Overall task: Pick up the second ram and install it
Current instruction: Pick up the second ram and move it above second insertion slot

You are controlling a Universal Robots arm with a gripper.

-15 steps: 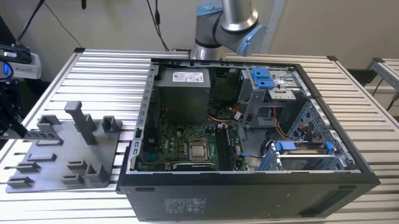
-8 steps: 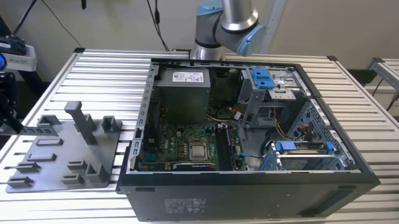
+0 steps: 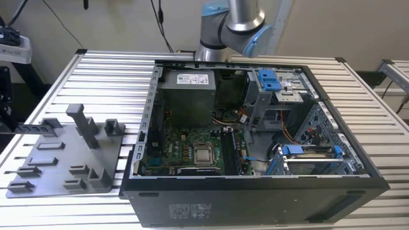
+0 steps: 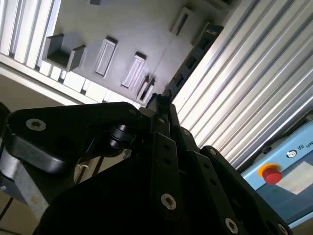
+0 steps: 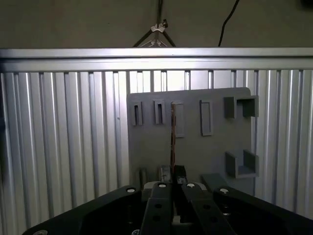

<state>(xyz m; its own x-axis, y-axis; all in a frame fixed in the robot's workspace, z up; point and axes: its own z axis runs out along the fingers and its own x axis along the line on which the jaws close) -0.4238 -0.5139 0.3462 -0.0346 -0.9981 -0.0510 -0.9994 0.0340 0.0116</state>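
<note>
Quick status, running this one remotely. I'm looking at the gripper [image 5: 174, 172] in both wrist views, and the jaws are clenching the second ram [image 5: 172, 134], pinched tight across its thin faces afaict. In the first wrist view I'm seeing it edge-on, as a skinny line poking out past the fingertips. In the second wrist view the second ram [image 4: 193, 61] is showing as a long dark strip running off from the jaws.

It's hanging in the air well above the grey tray [image 5: 146, 147], not sitting in any of the holder slots. So I'm counting the pickup half as done.

The install half isn't. The ram is hovering over the tray end of the desk [image 3: 102, 76], well apart from the open PC case [image 3: 255, 196]. In the exterior view the mainboard [image 3: 185, 143] is lying there with nothing near it, and the arm [image 3: 230, 24] is standing behind the case. I can't tell whether a first stick is sitting in its slot, too dark in there imo.
</note>
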